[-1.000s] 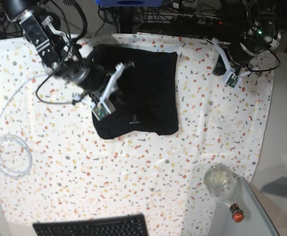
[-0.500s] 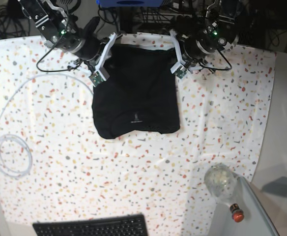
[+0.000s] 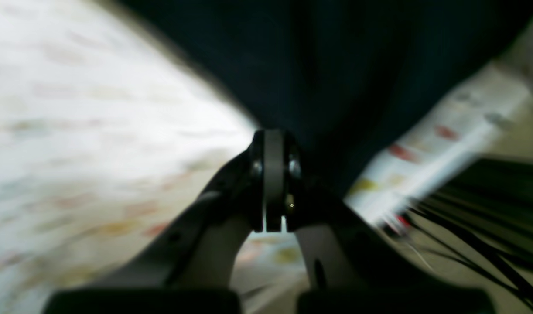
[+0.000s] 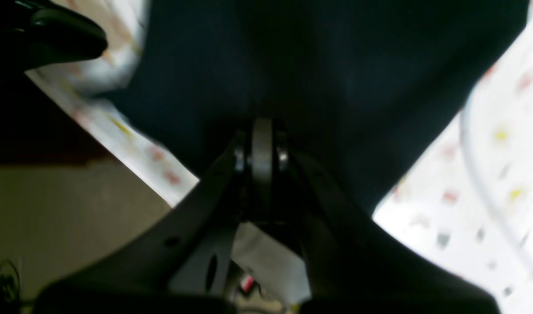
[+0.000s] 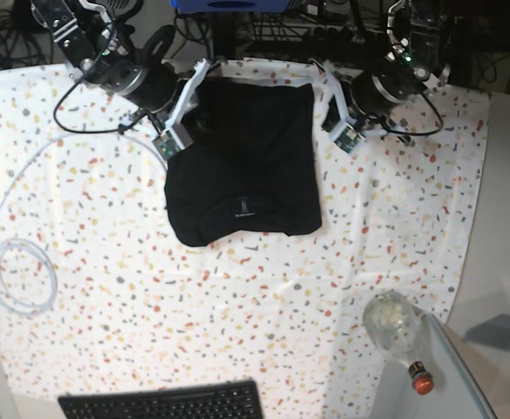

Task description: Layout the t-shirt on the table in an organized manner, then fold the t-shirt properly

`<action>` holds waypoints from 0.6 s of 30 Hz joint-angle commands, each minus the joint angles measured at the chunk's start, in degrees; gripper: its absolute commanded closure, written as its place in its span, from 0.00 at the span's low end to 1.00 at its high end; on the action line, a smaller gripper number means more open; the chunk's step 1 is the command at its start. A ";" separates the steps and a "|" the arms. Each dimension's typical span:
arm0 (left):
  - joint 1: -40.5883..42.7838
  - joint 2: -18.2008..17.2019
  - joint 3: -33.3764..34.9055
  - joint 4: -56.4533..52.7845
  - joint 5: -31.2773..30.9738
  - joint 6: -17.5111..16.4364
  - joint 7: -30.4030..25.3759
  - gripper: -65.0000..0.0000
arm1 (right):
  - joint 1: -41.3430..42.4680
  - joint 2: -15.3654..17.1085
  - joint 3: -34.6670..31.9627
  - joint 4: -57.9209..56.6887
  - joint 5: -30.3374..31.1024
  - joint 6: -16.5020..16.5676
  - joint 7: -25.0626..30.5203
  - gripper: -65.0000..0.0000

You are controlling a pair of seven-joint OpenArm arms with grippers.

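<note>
T-shirt: black t-shirt (image 5: 242,166) lies folded into a rough rectangle on the table, neck end with a small pale label (image 5: 241,207) toward the keyboard, far edge by the table's far rim.
T-shirt shape: near edge curved and a little uneven; the side edges run fairly straight; far corners sit under the two arms.
Table: white cloth with red, yellow and grey flecks (image 5: 237,297); t-shirt sits in its far middle part.
Left end effector: (image 3: 268,144) pressed together at the t-shirt's far corner, the one on the base view's right; its wrist view is blurred, with dark fabric right at the tips, but the gripper is just beside the t-shirt's edge and holds nothing.
Right end effector: (image 4: 261,139) pressed together at the t-shirt's other far corner; black fabric fills the view just beyond the tips, but whether any of it is caught between them cannot be made out.
Arms: left arm (image 5: 386,83) and right arm (image 5: 124,74) both reach in from the table's far side, one at each far corner of the t-shirt.
Keyboard: black keyboard (image 5: 163,403) at the table's near edge, well apart from the t-shirt.
Cable: thin white cable (image 5: 15,275) coiled on the cloth, off to the right arm's side of the t-shirt.
Bottle: clear bottle with a red cap (image 5: 395,327) near the table's near corner on the left arm's side, well apart from the t-shirt.
</note>
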 commanded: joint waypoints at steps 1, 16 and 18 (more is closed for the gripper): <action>0.74 -0.50 -1.30 2.43 -0.45 0.28 -0.72 1.00 | -1.32 1.14 2.23 1.93 -0.11 -0.29 0.87 1.00; 34.24 -6.30 -6.05 10.87 -0.27 0.46 -0.99 1.00 | -40.00 6.59 27.19 13.62 0.33 -0.21 0.70 1.00; 35.38 -4.98 -5.96 8.67 -0.36 0.46 -0.99 1.00 | -40.88 6.41 26.58 10.72 0.33 -0.12 0.70 1.00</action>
